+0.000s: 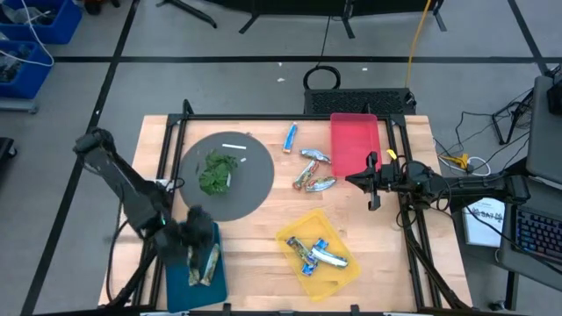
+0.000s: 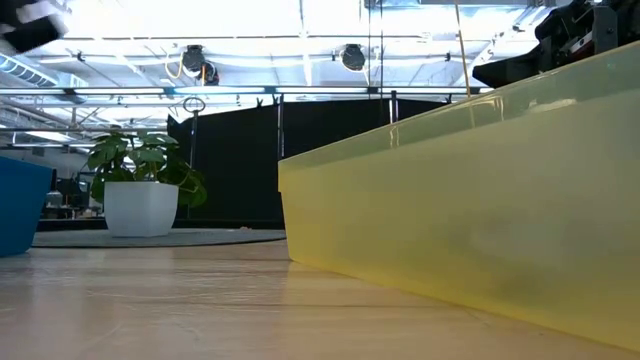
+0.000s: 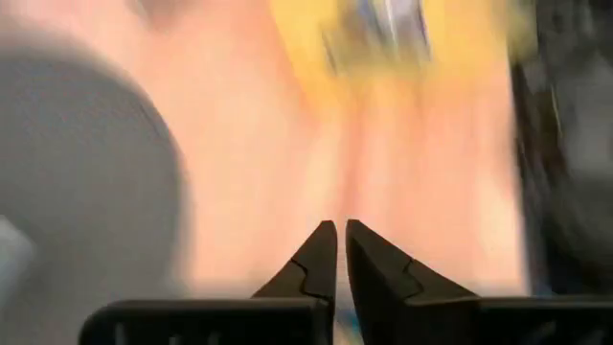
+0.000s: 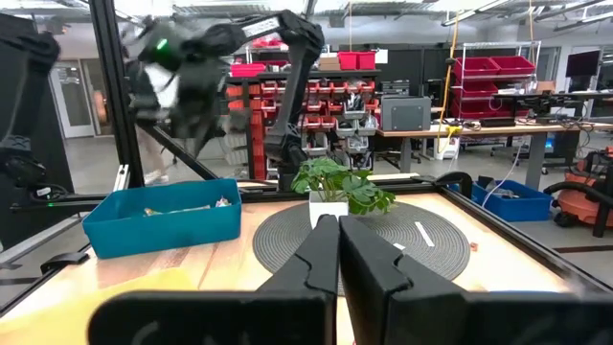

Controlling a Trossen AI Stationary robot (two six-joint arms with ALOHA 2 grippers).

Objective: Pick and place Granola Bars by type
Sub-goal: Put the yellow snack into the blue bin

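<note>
Several granola bars lie loose on the table: a blue one (image 1: 290,136) and silvery ones (image 1: 314,155) (image 1: 322,184). Blue and silvery bars (image 1: 318,254) lie in the yellow bin (image 1: 344,274). Teal and orange-brown bars (image 1: 207,262) lie in the blue bin (image 1: 180,279). My left gripper (image 1: 198,230) (image 3: 341,230) hovers over the blue bin's far end, shut, with nothing seen between its fingers. My right gripper (image 1: 351,179) (image 4: 338,222) waits shut and empty in front of the red bin (image 1: 354,132).
A dark round mat (image 1: 255,189) carries a green leafy clump (image 1: 217,173) and a small white stick (image 1: 234,147). A black frame rail (image 1: 290,117) runs around the table. In the low view the yellow bin's wall (image 2: 470,200) fills the right side. Bare wood lies between mat and yellow bin.
</note>
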